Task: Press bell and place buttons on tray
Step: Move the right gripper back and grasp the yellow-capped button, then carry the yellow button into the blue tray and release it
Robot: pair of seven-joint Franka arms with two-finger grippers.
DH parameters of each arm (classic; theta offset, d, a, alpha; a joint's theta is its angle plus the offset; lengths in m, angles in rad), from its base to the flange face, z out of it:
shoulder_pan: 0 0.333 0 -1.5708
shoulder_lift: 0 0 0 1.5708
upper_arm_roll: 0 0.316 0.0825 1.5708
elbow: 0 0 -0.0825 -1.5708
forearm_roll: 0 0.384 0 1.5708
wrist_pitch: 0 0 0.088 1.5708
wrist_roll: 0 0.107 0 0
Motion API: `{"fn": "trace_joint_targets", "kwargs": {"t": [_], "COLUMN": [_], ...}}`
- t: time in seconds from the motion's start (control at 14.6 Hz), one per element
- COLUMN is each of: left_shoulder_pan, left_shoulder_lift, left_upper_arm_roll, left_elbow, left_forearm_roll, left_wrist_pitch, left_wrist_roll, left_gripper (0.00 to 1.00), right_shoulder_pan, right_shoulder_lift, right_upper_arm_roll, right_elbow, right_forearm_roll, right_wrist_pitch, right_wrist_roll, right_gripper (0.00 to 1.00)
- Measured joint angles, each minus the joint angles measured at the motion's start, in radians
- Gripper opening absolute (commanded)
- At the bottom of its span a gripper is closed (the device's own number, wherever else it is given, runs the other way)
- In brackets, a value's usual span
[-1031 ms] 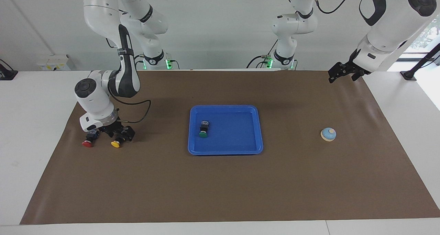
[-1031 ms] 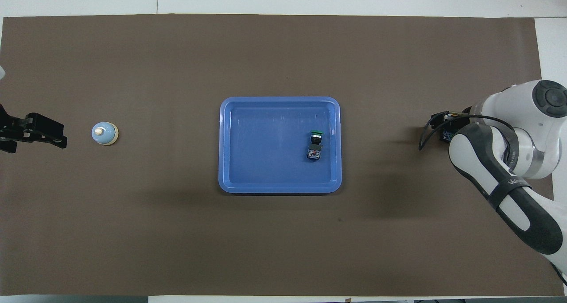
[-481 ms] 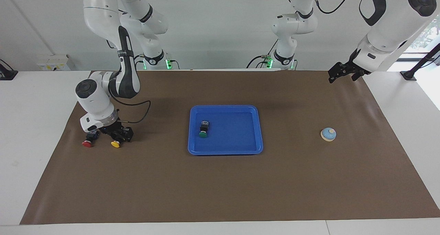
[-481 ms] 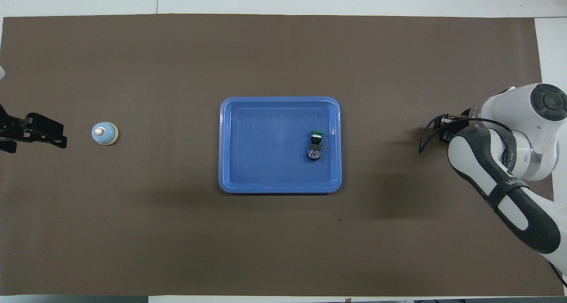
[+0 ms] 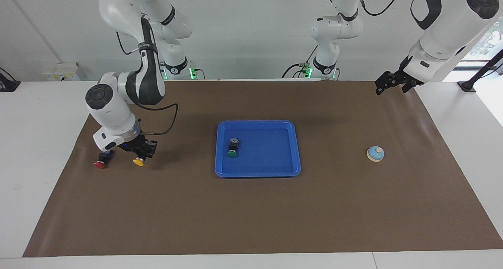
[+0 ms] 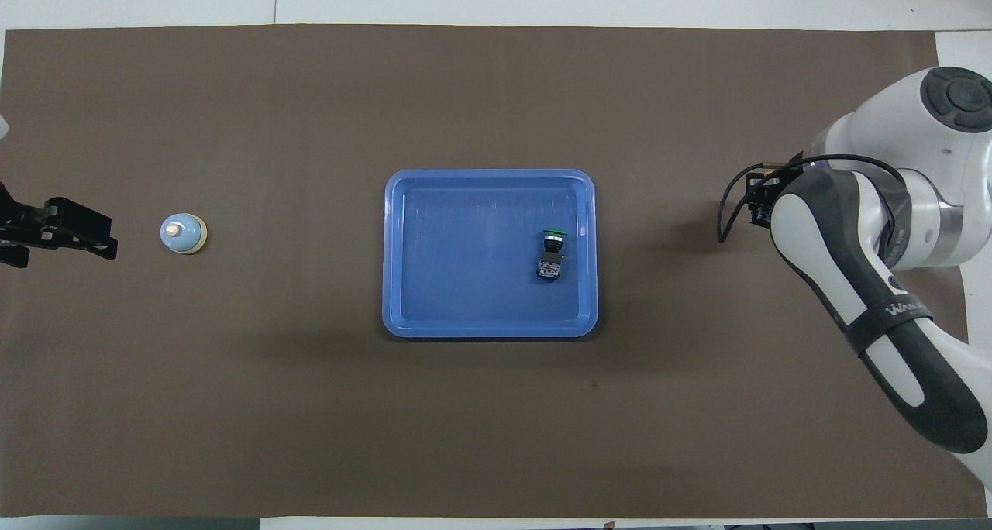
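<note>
Facing view: right gripper [image 5: 139, 154] clenched on yellow button [image 5: 138, 162], cap pointing down, just above the brown mat [image 5: 251, 214] at the right arm's end of the bench [image 5: 39, 143]. Red button [image 5: 100, 163] resting on the mat just beside the gripper, not touched. Green button [image 5: 232, 152] lying on its side inside blue tray [image 5: 257, 174] at mid-mat. Bell [image 5: 375, 153] toward the left arm's end. Left gripper [image 5: 389, 82] released, waiting above the mat edge, well apart from the bell.

Overhead view: right gripper hidden under its arm. Green button [image 6: 552, 243] in tray [image 6: 403, 313]. Bell [image 6: 183, 233] near left gripper [image 6: 74, 235], not touching.
</note>
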Motion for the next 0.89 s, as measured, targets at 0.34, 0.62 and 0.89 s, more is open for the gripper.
{"fn": "trace_joint_targets", "kwargs": {"t": [0.34, 0.62, 0.89], "left_shoulder_pan": [0.000, 0.000, 0.000], "left_shoulder_lift": [0.000, 0.000, 0.000], "left_upper_arm_roll": [0.000, 0.000, 0.000], "left_elbow": [0.000, 0.000, 0.000], "left_forearm_roll": [0.000, 0.000, 0.000], "left_wrist_pitch": [0.000, 0.000, 0.000], "left_wrist_roll": [0.000, 0.000, 0.000], "left_gripper": [1.00, 1.00, 1.00], "right_shoulder_pan": [0.267, 0.433, 0.530], "right_shoulder_lift": [0.030, 0.107, 0.203], "right_upper_arm_roll": [0.005, 0.007, 0.006], "right_elbow": [0.162, 0.243, 0.253], "right_forearm_roll": [0.000, 0.033, 0.036], "right_wrist_pitch": [-0.149, -0.168, -0.061], "right_wrist_roll": [0.261, 0.410, 0.469], "right_gripper": [0.00, 0.00, 0.00]}}
